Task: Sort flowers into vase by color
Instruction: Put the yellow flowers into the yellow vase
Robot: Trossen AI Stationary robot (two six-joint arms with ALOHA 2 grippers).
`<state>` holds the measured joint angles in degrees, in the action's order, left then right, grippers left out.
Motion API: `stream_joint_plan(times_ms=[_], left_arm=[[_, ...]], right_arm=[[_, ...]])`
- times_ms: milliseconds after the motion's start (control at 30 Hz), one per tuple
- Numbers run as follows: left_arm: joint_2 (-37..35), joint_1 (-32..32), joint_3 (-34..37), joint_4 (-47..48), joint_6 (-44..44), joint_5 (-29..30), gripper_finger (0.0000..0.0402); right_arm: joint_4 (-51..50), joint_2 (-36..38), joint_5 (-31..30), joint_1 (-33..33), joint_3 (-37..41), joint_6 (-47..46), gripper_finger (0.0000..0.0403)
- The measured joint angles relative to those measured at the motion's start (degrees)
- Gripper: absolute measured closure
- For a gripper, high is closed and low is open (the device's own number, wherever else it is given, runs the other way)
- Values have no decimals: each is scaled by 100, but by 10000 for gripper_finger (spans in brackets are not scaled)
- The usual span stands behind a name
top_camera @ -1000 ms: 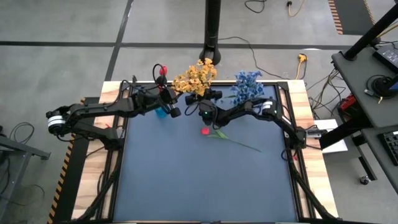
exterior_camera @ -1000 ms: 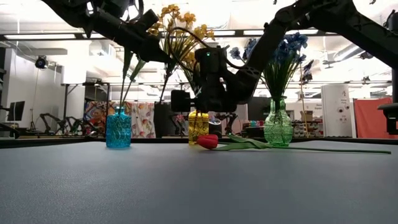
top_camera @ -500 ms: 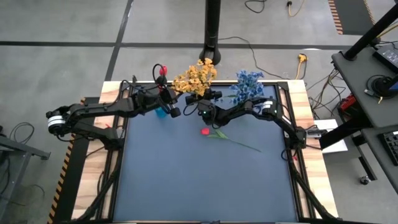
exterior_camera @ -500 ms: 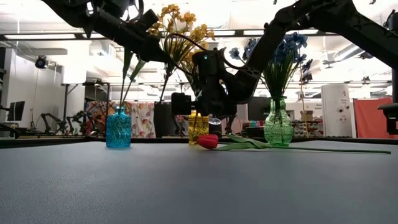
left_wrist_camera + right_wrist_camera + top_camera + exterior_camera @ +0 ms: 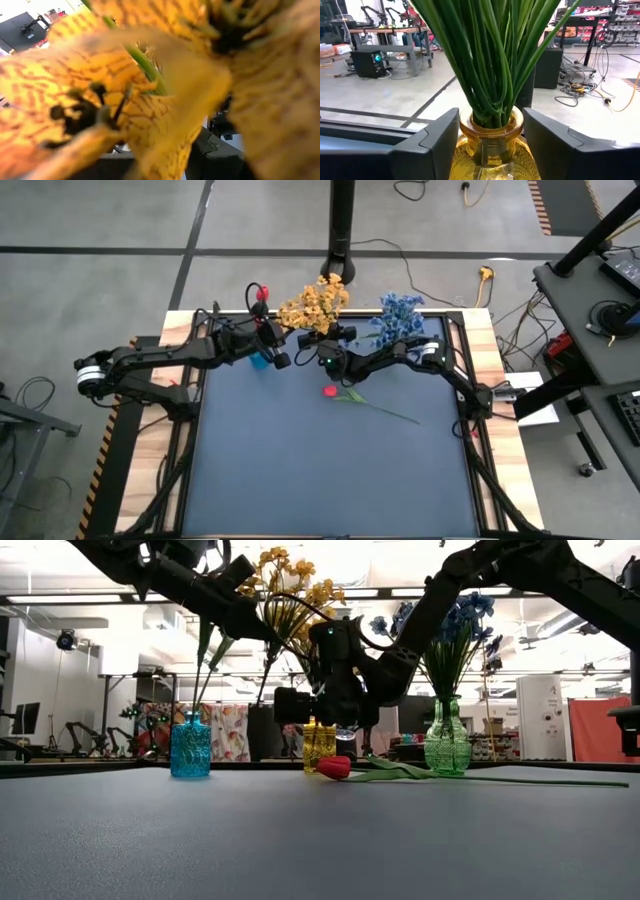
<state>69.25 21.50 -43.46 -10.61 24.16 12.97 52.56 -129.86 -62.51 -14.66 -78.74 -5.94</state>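
Straddling the yellow vase (image 5: 491, 145): right tool (image 5: 491, 131).
Fingers (image 5: 438, 135) stand apart, either side of the neck. Left tool (image 5: 272, 340), closed, holds a stem near yellow flowers (image 5: 314, 304).

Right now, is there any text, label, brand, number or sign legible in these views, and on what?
None can be read.
Yellow vase: bare glass, no label.
Blue vase and green vase: patterned glass, no text.
Panels in the room behind the table: too small and blurred to tell whether they carry words.
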Motion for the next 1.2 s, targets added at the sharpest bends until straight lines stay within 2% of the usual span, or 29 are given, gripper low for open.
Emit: stream_joint_plan(times_ms=[700, 1200], left_arm=[[0, 0, 0, 54, 0, 2, 400], [0, 0, 0, 96, 35, 4, 400]], right_arm=[[-4, 0, 106, 152, -2, 298, 236], [-114, 38, 119, 254, -2, 400, 243]])
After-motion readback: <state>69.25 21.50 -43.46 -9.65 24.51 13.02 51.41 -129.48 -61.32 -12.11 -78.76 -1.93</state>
